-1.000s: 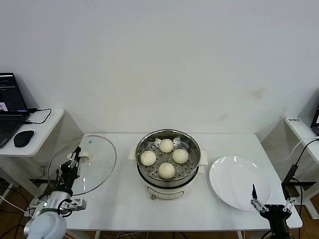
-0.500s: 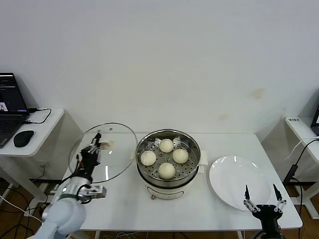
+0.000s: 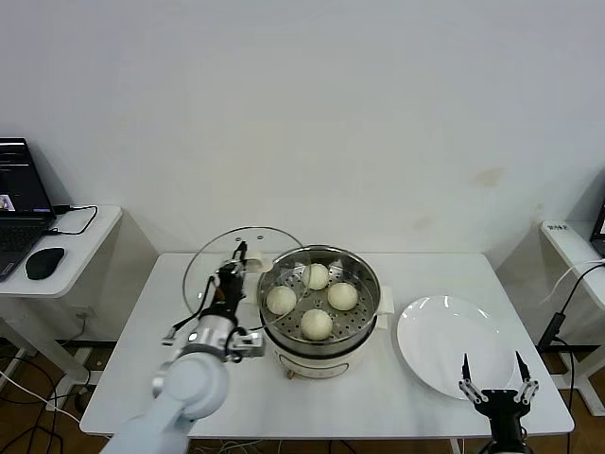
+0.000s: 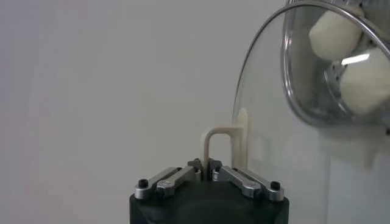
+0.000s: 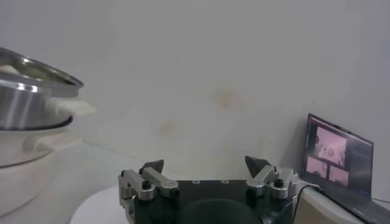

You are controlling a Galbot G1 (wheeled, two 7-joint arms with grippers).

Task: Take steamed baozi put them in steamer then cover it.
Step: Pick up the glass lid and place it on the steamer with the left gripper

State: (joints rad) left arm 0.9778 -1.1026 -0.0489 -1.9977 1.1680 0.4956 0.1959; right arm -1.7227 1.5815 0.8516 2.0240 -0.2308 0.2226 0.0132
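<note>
The steamer (image 3: 364,326), a shiny steel pot on a cream base, stands mid-table with several cream-white baozi (image 3: 316,323) on its perforated tray. My left gripper (image 3: 230,281) is shut on the cream handle (image 4: 218,141) of the cover (image 3: 210,257). The clear glass lid hangs tilted on edge just left of the steamer, and its rim overlaps the pot's left side. Through the glass (image 4: 274,131) the left wrist view shows a baozi (image 4: 332,31) and the pot's rim (image 4: 291,91). My right gripper (image 3: 492,365) waits open at the table's front right.
A white plate (image 3: 444,331) lies right of the steamer, just behind the right gripper (image 5: 204,164). A side table at the left carries a laptop (image 3: 19,213) and a mouse (image 3: 44,262). Another small table (image 3: 570,238) stands at the right.
My left gripper has carried the cover rightwards and up, from the table's left edge to the steamer's left side. The right gripper has shifted only slightly.
</note>
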